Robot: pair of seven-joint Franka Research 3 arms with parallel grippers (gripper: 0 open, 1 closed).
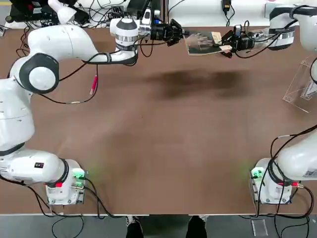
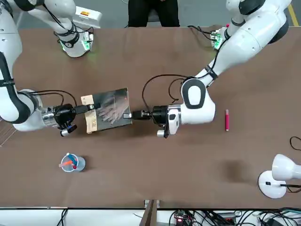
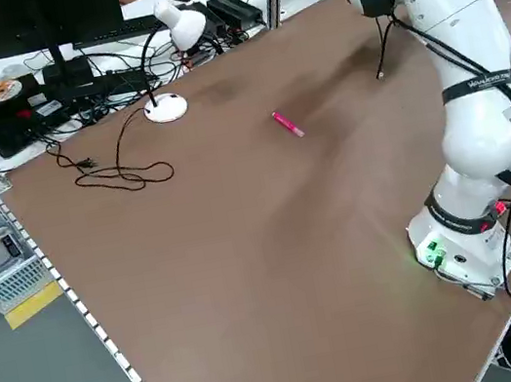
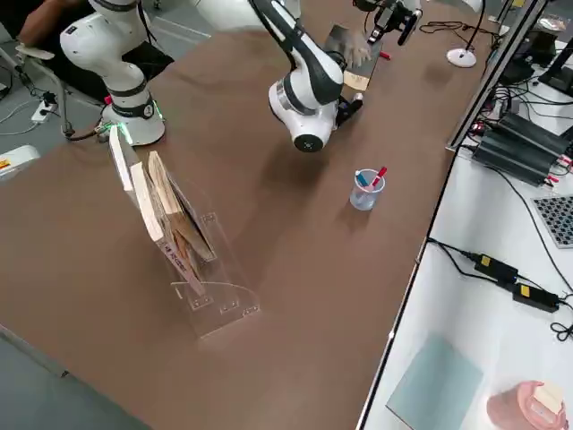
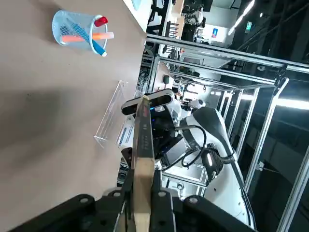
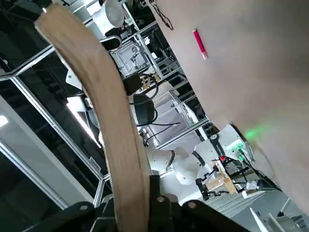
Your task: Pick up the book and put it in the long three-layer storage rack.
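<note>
- Going by the top view, the left gripper [image 1: 181, 35] reaches in level from the left side, jaws pinching the left edge of the book [image 1: 203, 42]; its wrist view shows the tan edge clamped between them
- The book is held off the surface at the far side, between the two grippers, cover with the pale hand facing up, its shadow on the brown surface [image 1: 148, 148] nearer the robot
- The right gripper [image 1: 224, 45] comes in level from the other side, jaws pressed onto the book's right, tan-strip end; the right wrist view shows that edge bowed between them
- The book's long axis lies across the surface, in line with both grippers, so it looks like a handover
- The long three-layer storage rack [image 1: 303, 84] stands at the right edge, well apart from the book and nearer the robot; the right arm is much the closer to it, so I judge the carry falls to that arm once the left lets go
</note>
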